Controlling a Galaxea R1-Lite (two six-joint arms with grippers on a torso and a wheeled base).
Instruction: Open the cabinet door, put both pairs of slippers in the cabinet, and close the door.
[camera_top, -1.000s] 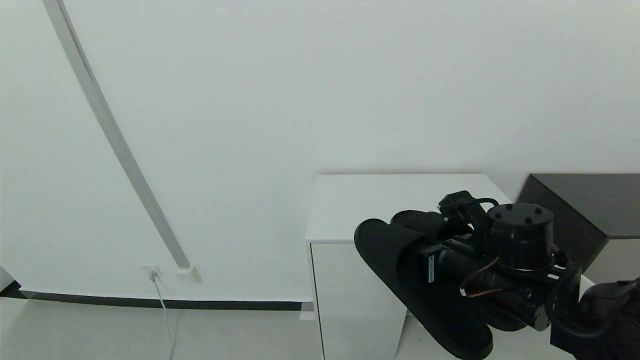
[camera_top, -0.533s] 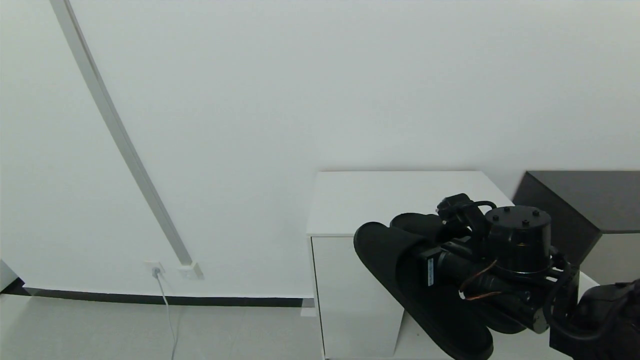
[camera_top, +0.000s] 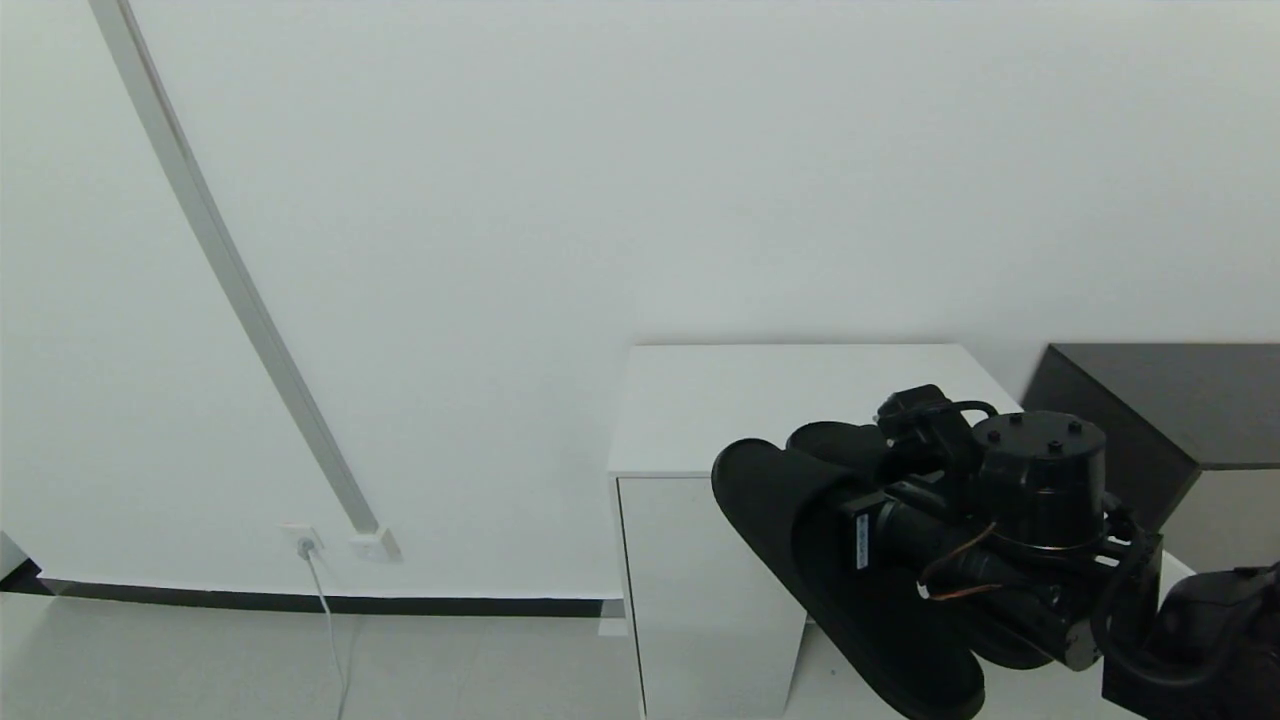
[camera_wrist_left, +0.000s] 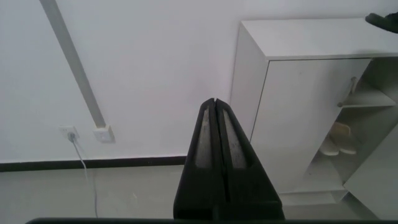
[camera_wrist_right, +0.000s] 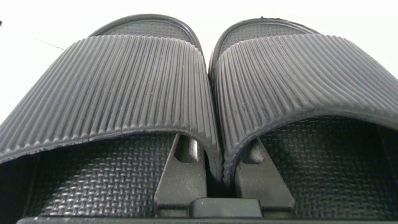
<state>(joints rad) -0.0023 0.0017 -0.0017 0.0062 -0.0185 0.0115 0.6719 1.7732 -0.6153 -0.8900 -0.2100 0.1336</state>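
Observation:
A pair of black ribbed slippers hangs in front of the white cabinet, held side by side by my right gripper. It is shut on their inner edges, with one finger under each strap. The left wrist view shows the cabinet with its left door shut and its right side open. A pale pair of slippers lies on a lower shelf inside. My left gripper is shut on nothing, out in front of the cabinet's left side and well away from it.
A dark cabinet stands right of the white one. A grey conduit runs down the white wall to an outlet with a cable. Bare floor lies left of the cabinet.
The head view sways slightly sideways and back. The right arm with the black slippers stays in about the same place.

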